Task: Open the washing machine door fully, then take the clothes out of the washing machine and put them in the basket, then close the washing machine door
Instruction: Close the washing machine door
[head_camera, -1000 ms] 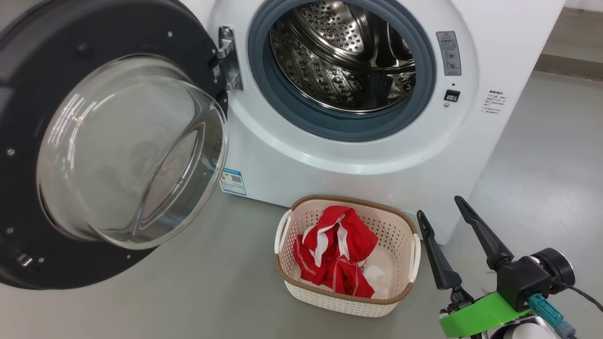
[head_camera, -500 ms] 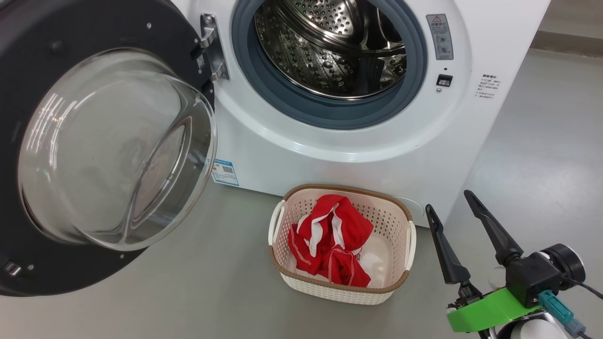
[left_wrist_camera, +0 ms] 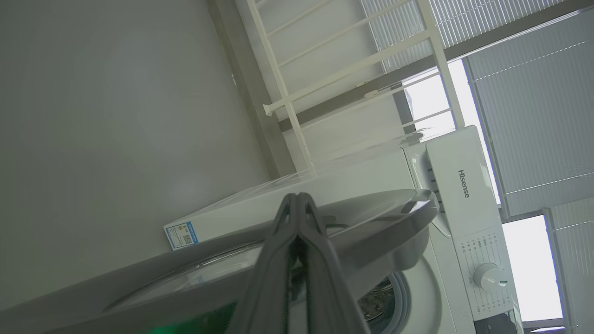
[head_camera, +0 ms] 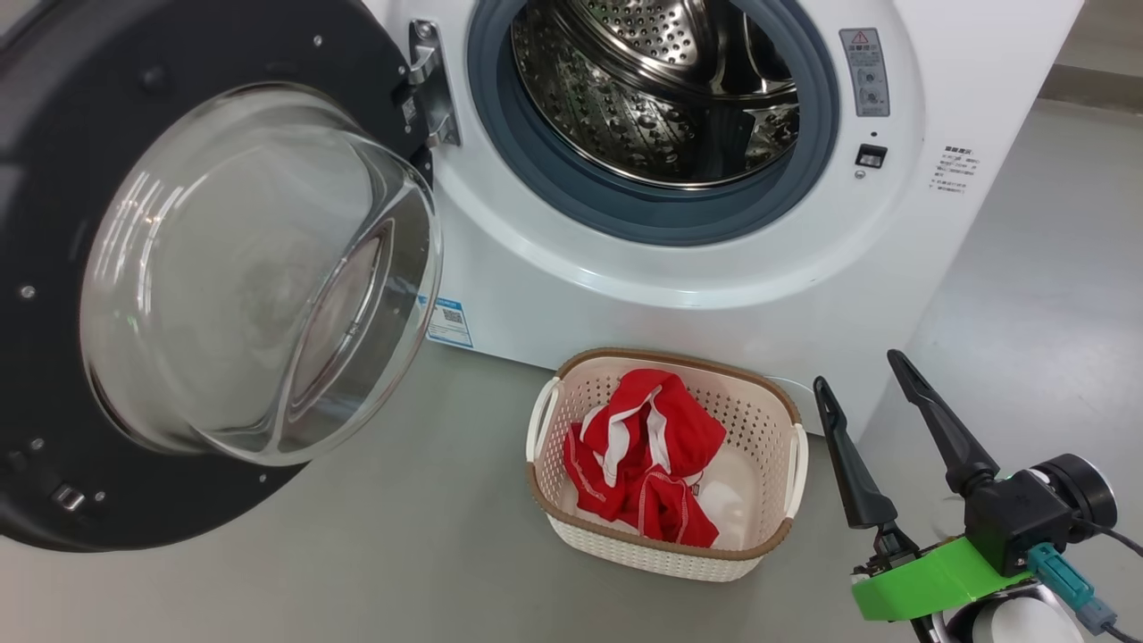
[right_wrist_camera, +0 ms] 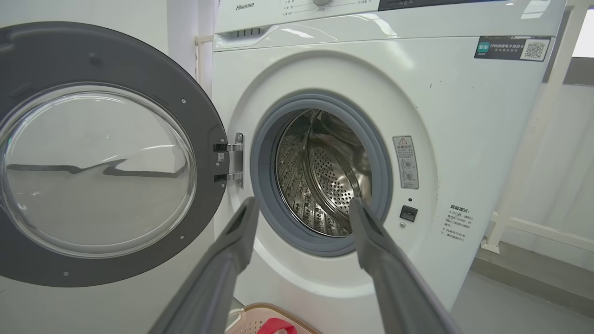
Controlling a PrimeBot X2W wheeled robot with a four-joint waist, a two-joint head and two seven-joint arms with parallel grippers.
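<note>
A: What is seen nearest in the head view?

B: The right gripper (head_camera: 856, 370) is seen at about four o'clock. Its two dark fingers are spread apart and nothing is held between them.

A: Where are the clothes found?

B: The clothes (head_camera: 656, 446) are laid inside the basket (head_camera: 665, 359), at about six o'clock, at nine o'clock from that gripper and apart from it. A red heap with white trim is seen, and a small white piece is lying at its four o'clock. The basket is placed on the floor (head_camera: 402, 536), close before the washing machine (head_camera: 625, 295).

A: How is the washing machine door kept?

B: The washing machine door (head_camera: 54, 179) is swung wide open at nine o'clock, with its glass bowl turned toward the camera.

A: And the left gripper?

B: In the left wrist view the left gripper (left_wrist_camera: 295, 199) is clenched, with the fingertips pressed together. It is held near the outer side of the door; whether the door is touched cannot be told.

A: What is seen farthest?

B: At twelve o'clock the steel drum (head_camera: 652, 89) is shown inside the grey rubber ring (head_camera: 661, 223). A blue label (head_camera: 449, 321) is stuck at seven o'clock from the opening.
</note>
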